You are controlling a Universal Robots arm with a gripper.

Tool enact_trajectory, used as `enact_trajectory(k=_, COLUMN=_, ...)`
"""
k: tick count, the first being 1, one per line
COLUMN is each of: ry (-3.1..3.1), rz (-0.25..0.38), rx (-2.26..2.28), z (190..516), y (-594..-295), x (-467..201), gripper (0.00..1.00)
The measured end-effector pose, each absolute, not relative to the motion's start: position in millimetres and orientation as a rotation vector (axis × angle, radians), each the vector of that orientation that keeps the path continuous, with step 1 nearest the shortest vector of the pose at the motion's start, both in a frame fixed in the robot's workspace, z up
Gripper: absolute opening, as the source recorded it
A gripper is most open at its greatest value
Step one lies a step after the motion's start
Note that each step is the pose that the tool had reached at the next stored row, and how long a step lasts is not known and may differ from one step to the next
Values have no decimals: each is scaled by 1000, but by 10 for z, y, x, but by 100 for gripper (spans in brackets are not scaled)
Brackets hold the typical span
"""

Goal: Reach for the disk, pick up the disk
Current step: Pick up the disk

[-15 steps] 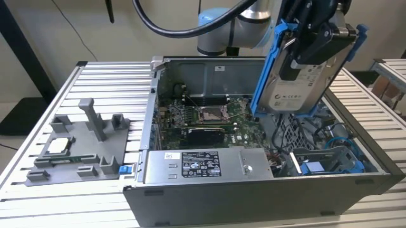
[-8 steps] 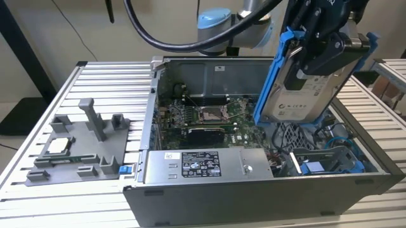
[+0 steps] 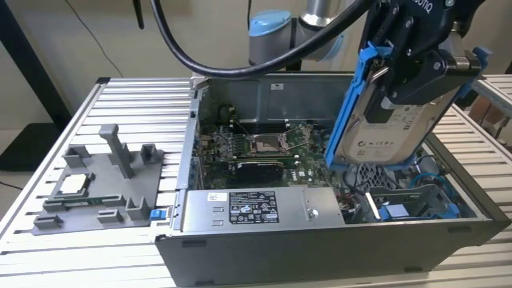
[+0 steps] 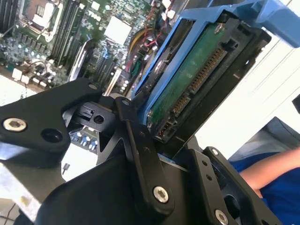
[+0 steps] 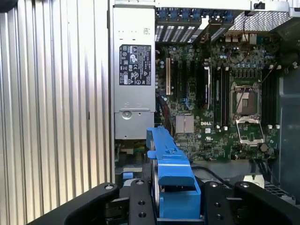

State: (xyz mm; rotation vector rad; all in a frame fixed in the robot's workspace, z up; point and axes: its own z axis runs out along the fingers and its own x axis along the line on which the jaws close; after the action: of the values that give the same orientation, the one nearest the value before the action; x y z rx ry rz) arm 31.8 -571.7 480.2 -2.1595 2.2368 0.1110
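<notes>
The disk [image 3: 396, 135], a silver drive with a white label in a blue bracket, hangs tilted in the air above the right end of the open computer case [image 3: 320, 252]. My gripper [image 3: 409, 75] is shut on its upper part, with black fingers [image 3: 436, 72] clamped across it. The second wrist view has the disk's green circuit side [image 4: 192, 79] and blue bracket between my gripper's [image 4: 161, 140] black links. In the first wrist view the blue bracket [image 5: 171, 173] stands edge-on between the fingers of my gripper [image 5: 171, 208].
Below lie the motherboard [image 3: 256, 144], the long grey power supply box [image 3: 256, 207] and a dark grey drive bay [image 3: 408, 210] with blue parts. A grey fixture [image 3: 96, 186] holding a small square chip [image 3: 74, 184] sits on the slatted table [image 3: 128, 102]. A person's arm with a blue sleeve [image 4: 269, 180] is nearby.
</notes>
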Motion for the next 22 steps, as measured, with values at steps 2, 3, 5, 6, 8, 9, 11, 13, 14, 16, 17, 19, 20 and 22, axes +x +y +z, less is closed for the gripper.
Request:
enact_trajectory(k=2, ry=2237, rz=85, rx=-2158, z=4794, y=-5722, x=314, gripper=0)
enact_trajectory(k=3, ry=2238, rz=76, rx=-2155, z=4790, y=-5727, x=313, gripper=0)
enact_trajectory(k=5, ry=2247, rz=69, rx=-2146, z=4784, y=-5736, x=313, gripper=0)
enact_trajectory(k=6, ry=2251, rz=68, rx=-2142, z=4781, y=-5738, x=313, gripper=0)
enact_trajectory(k=8, ry=2256, rz=67, rx=-2138, z=4777, y=-5739, x=326, gripper=0)
enact_trajectory(k=9, ry=2256, rz=68, rx=-2137, z=4774, y=-5740, x=341, gripper=0)
enact_trajectory(k=11, ry=2257, rz=68, rx=-2136, z=4770, y=-5740, x=394, gripper=0)
enact_trajectory(k=13, ry=2256, rz=68, rx=-2136, z=4768, y=-5741, x=459, gripper=0)
enact_trajectory(k=14, ry=2257, rz=68, rx=-2136, z=4768, y=-5741, x=493, gripper=0)
enact_trajectory(k=16, ry=2257, rz=68, rx=-2136, z=4765, y=-5743, x=560, gripper=0)
enact_trajectory(k=17, ry=2257, rz=68, rx=-2136, z=4764, y=-5744, x=593, gripper=0)
enact_trajectory(k=19, ry=2257, rz=68, rx=-2136, z=4762, y=-5749, x=654, gripper=0)
enact_trajectory(k=20, ry=2257, rz=68, rx=-2136, z=4760, y=-5753, x=677, gripper=0)
enact_trajectory(k=22, ry=2257, rz=68, rx=-2136, z=4750, y=-5774, x=740, gripper=0)
